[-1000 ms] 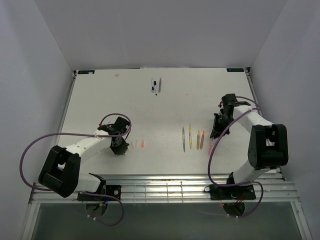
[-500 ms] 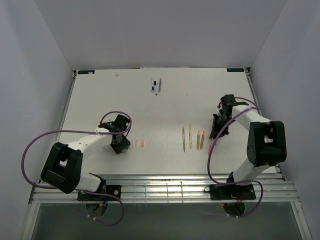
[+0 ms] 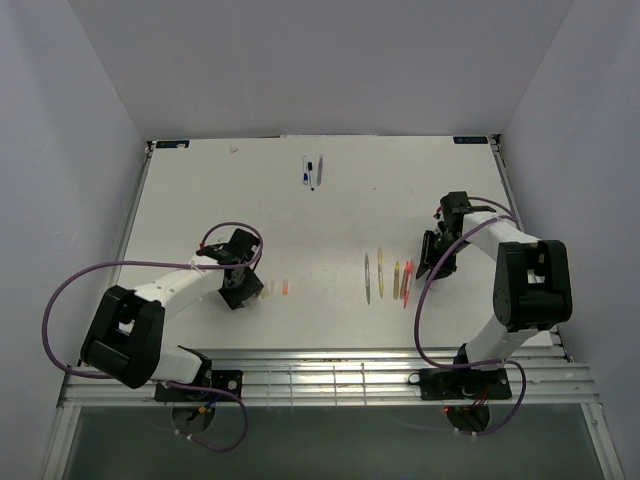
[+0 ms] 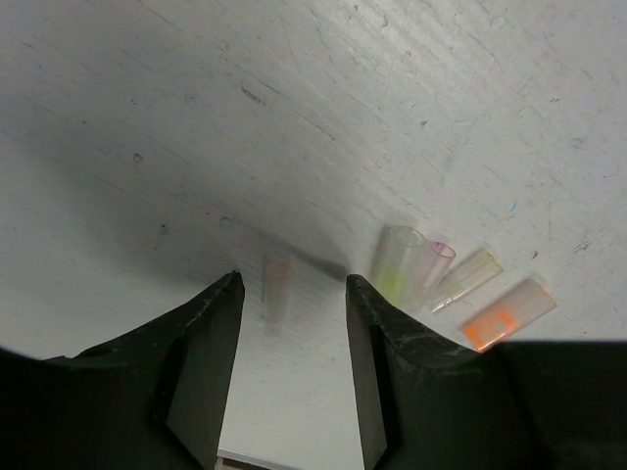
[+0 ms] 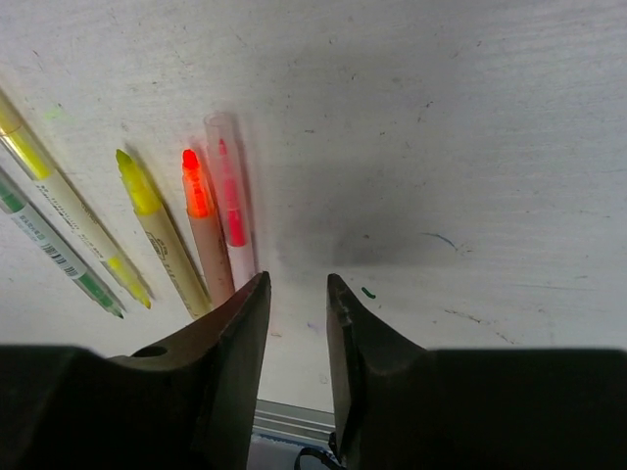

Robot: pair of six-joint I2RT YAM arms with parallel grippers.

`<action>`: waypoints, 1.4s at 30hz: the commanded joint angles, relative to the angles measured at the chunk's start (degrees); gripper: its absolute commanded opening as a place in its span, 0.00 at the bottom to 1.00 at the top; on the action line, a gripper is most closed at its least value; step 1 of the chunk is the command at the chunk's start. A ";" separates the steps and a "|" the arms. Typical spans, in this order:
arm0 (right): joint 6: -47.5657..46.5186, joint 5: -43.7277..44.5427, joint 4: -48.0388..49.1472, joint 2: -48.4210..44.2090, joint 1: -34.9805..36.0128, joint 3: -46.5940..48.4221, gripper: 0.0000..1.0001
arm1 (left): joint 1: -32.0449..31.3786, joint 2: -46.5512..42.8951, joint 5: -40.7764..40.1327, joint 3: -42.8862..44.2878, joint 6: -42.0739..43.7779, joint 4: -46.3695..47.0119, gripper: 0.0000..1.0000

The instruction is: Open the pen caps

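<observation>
Several pen caps lie on the white table just past my left gripper (image 4: 292, 284): a pale pinkish cap (image 4: 277, 292) off its fingertips, then a clear-yellow cap (image 4: 397, 266), a pink-rimmed cap (image 4: 438, 259), a yellowish cap (image 4: 470, 277) and an orange cap (image 4: 509, 313). That gripper (image 3: 238, 292) is open and holds nothing. My right gripper (image 5: 298, 282) is partly open over bare table, empty. Beside its left finger lie uncapped pens: a pink pen (image 5: 227, 196), an orange pen (image 5: 201, 230) and a yellow pen (image 5: 157, 225). From above they form a row (image 3: 396, 278) left of the right gripper (image 3: 432, 262).
Three more pens (image 3: 312, 172), dark and blue-capped, lie at the far middle of the table. Two thin greenish-yellow pens (image 3: 368, 277) sit at the left of the row. A metal rail (image 3: 320, 375) runs along the near edge. Purple cables loop from both arms.
Both grippers have gone from shut to open. The pink pen now lies free beside the orange pen, and the pale cap lies loose in front of the left fingertips.
</observation>
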 commanded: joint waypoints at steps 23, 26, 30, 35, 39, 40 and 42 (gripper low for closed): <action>4.17 20.95 -19.78 -8.67 4.61 13.38 0.82 | -0.28 15.08 -7.28 44.82 16.28 -2.58 0.69; 2.18 24.22 -16.93 -9.11 4.78 11.90 0.86 | -0.28 25.54 -8.60 56.78 21.58 -1.00 0.70; -3.79 20.81 -13.48 -9.38 4.78 11.97 0.96 | -0.28 36.01 -8.26 68.12 30.00 4.35 0.71; -4.43 9.55 -12.08 -10.25 4.70 14.71 0.90 | -0.10 47.79 -5.88 78.41 35.74 9.02 0.70; -3.90 5.76 -9.78 -11.75 4.78 15.40 0.92 | 0.51 52.19 -2.37 79.92 40.04 16.82 0.70; -4.43 5.50 -10.04 -11.83 4.78 15.58 0.96 | 0.60 52.81 -2.01 79.92 41.70 17.89 0.69; -5.39 4.36 -9.87 -12.01 4.78 15.41 1.00 | 1.21 54.91 -1.14 80.09 42.86 20.17 0.69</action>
